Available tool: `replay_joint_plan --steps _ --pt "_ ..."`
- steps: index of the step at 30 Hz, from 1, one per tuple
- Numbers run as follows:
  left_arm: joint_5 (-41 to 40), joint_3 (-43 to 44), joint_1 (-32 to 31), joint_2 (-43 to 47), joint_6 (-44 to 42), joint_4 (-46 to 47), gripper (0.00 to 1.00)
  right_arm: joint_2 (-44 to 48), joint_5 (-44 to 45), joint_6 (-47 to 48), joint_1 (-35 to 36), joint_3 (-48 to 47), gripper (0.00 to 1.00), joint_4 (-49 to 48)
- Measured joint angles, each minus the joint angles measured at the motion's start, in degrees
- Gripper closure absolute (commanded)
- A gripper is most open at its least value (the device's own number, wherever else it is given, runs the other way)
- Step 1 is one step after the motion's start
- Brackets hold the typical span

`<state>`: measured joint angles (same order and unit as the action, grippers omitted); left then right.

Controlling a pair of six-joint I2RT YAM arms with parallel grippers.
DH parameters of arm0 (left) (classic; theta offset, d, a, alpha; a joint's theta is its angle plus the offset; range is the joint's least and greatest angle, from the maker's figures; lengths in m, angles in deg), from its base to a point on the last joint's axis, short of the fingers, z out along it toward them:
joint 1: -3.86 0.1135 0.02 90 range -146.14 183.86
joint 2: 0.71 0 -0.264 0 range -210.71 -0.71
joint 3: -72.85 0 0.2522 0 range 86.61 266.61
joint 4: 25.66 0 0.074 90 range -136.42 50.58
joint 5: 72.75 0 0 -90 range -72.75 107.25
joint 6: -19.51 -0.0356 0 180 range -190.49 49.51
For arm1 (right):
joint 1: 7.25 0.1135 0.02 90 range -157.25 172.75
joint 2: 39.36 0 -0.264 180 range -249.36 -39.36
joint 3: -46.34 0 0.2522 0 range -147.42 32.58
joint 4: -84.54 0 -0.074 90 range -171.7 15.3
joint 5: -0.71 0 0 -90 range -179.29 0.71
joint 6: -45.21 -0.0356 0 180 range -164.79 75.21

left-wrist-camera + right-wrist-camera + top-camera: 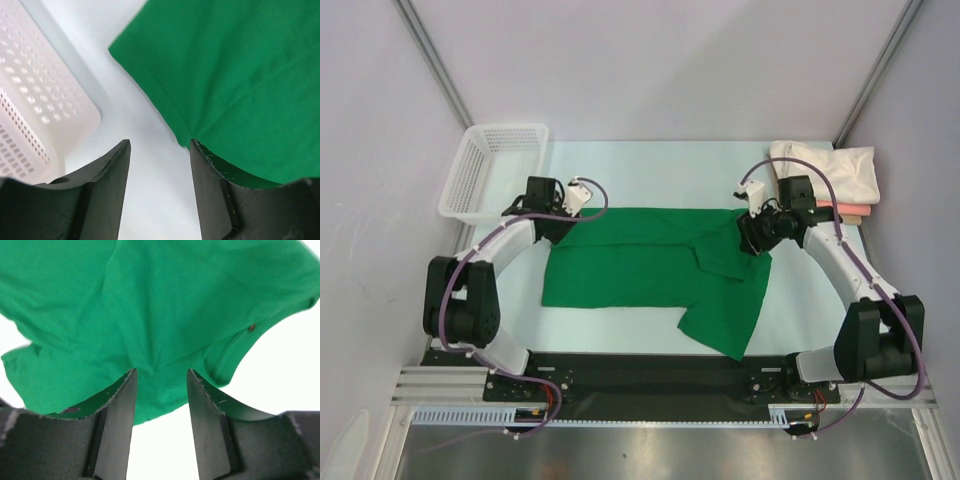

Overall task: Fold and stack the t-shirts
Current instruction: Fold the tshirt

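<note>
A bright green t-shirt (640,270) lay spread across the middle of the table (660,170), limp, light and likely to sag. The left gripper (160,146) stood parted beside its hem. The right gripper (161,374) hovered parted over rumpled cloth. Hem corners looked best to pinch.

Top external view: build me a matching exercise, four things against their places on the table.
1. bright green short-sleeved t-shirt
2. white plastic mesh basket
3. folded cream t-shirt
4. salmon-pink t-shirt

A. far left corner
B. top of the far right pile
C. spread out in the middle
D. under the cream one, edge showing

Pairs: 1-C, 2-A, 3-B, 4-D.
</note>
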<state>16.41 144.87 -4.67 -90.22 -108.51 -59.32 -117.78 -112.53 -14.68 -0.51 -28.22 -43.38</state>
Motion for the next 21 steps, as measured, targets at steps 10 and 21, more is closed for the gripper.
replay_joint_plan --steps 10,21 --pt "3.7 14.7 -0.3 -16.7 6.8 -3.4 0.55 -18.1 -2.8 2.4 3.2 -8.2 0.58 -3.2" --pt "7.3 17.2 -0.6 -22.3 12.3 -6.9 0.57 -20.6 -4.7 5.1 13.4 -8.3 0.69 -5.3"
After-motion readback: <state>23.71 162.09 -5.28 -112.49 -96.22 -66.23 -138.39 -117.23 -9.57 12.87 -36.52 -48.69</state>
